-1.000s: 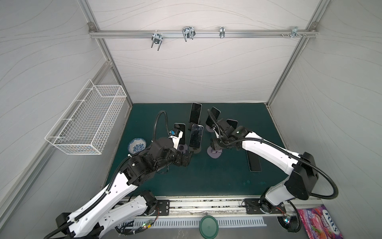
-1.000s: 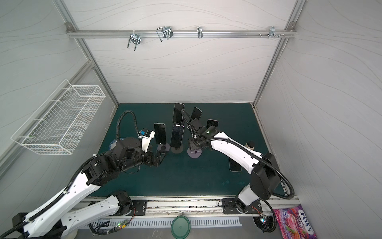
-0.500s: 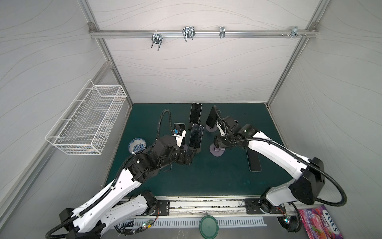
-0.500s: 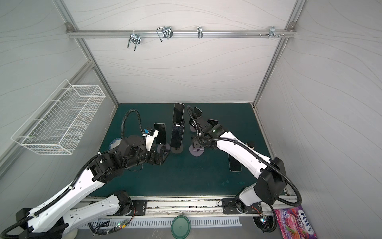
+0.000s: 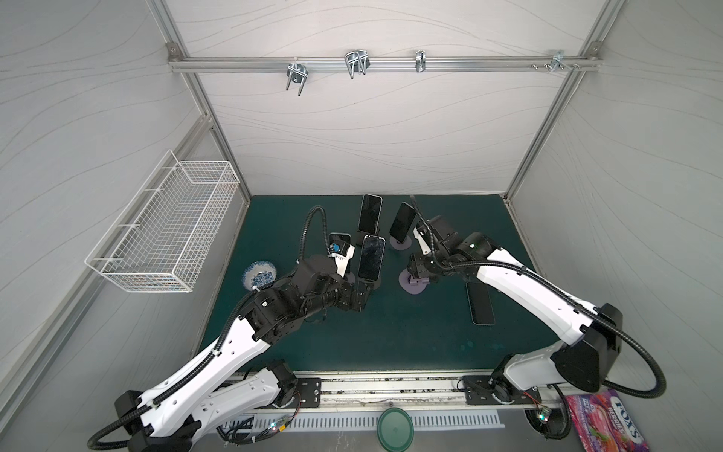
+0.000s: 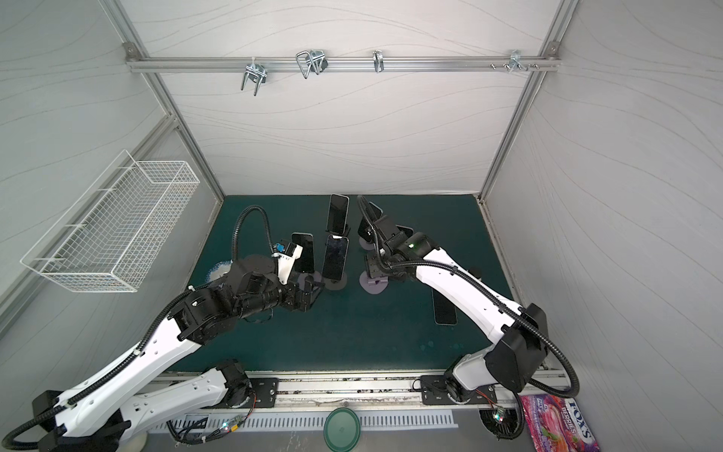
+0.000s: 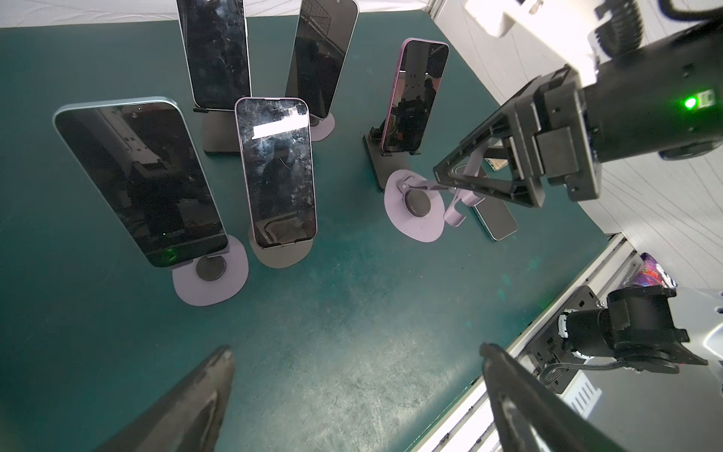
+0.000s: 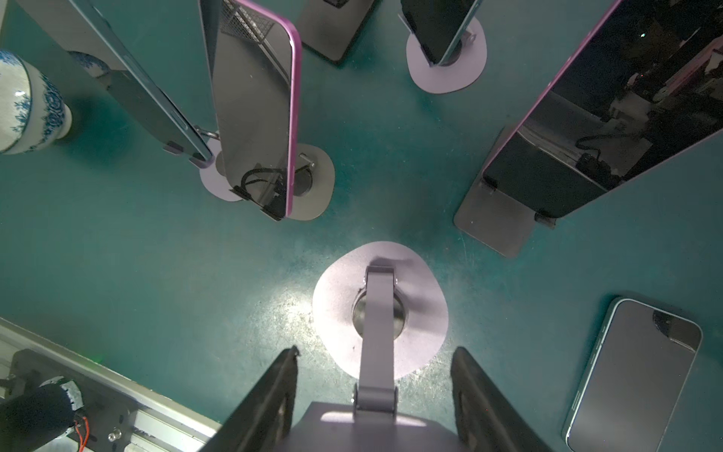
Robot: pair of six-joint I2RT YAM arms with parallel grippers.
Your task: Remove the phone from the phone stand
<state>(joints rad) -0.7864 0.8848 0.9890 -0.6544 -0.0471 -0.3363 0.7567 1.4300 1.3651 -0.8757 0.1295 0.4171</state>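
Short of the empty stand (image 8: 336, 313), the left fingers (image 7: 203, 399), spread wide, have crept toward a standing phone (image 5: 371, 258), likely next off. The right fingers (image 8: 274, 399) still straddle its cradle (image 8: 371, 426), half apart; pinching or not, I cannot tell. Beside it the freed phone (image 5: 480, 303) lies flat, unmoved. Beyond, the left wrist (image 5: 344, 260) half hides another phone (image 5: 339, 238).

The purple sweet bag (image 5: 604, 424) reads "FOX'S BERRIES" (white letters), lying well in front of the right claw (image 5: 418, 274), past the green mat's (image 5: 391, 336) near edge.
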